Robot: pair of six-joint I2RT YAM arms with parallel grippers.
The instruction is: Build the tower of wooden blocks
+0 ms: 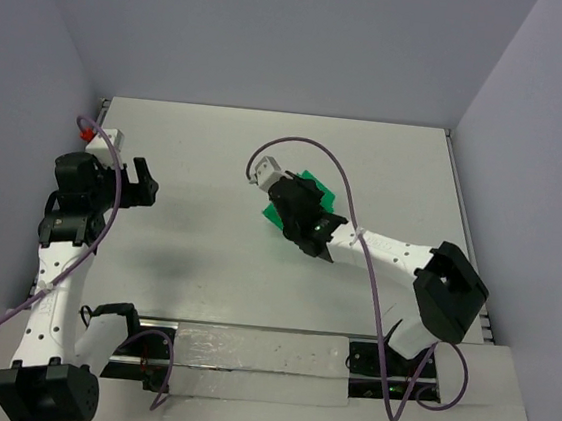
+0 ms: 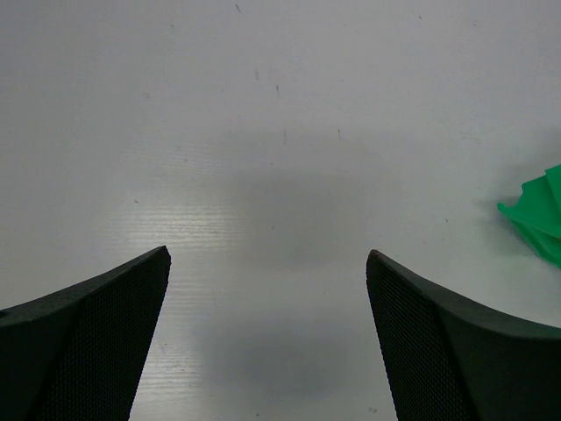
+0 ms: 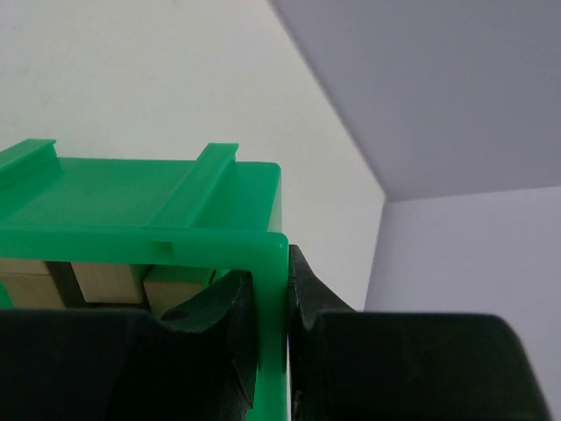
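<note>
No wood block tower shows on the table. Light tan wooden blocks [image 3: 105,281] lie inside a green plastic bin [image 3: 149,202], seen in the right wrist view. My right gripper [image 3: 270,272] is shut on the bin's side wall, one finger inside and one outside. In the top view the bin [image 1: 315,188] sits at the table's middle, mostly hidden under the right gripper [image 1: 298,217]. My left gripper [image 1: 143,184] is open and empty at the left of the table, over bare surface [image 2: 267,254]. The bin's edge also shows at the right of the left wrist view [image 2: 539,215].
The white table [image 1: 197,242] is walled at the back and both sides. A metal rail [image 1: 246,353] runs along the near edge between the arm bases. The right arm's purple cable [image 1: 313,144] loops above the bin.
</note>
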